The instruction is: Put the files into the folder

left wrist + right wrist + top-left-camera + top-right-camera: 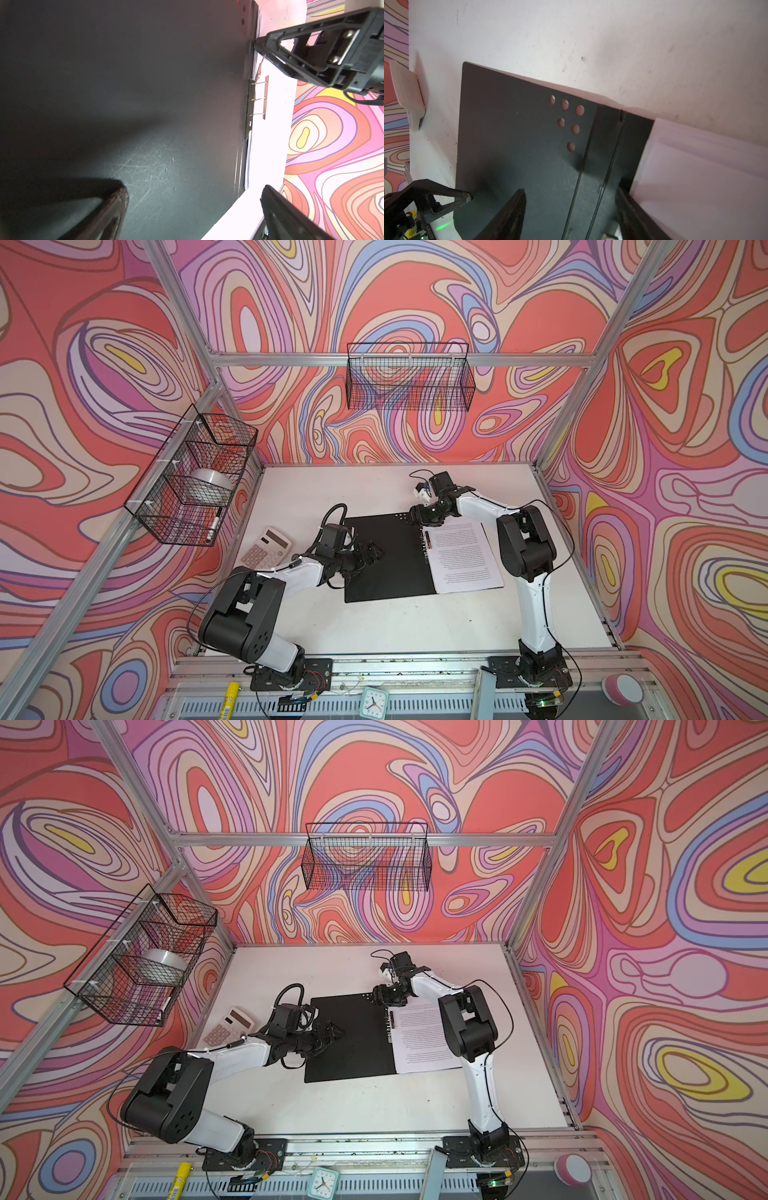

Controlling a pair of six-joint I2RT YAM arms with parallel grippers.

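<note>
The folder (386, 568) (349, 1048) lies open and flat on the white table, black inside up. The files (463, 556) (424, 1038) rest as a white printed stack on its right half, beside the metal spine clip (427, 540) (260, 97). My left gripper (374, 552) (332, 1031) (195, 192) hangs open low over the bare left flap (145, 104), holding nothing. Open too, my right gripper (415, 516) (380, 996) (571, 192) stands at the spine's far end. Its jaws straddle the spine fold, near the corner dots (566, 118), with one finger against the files' edge (695, 170).
A beige calculator (266, 551) lies left of the folder, close to my left arm. A wire basket (195, 477) with a tape roll and a marker hangs on the left wall. Another basket (409, 377) hangs on the back wall. A small clock (374, 701) sits on the front rail.
</note>
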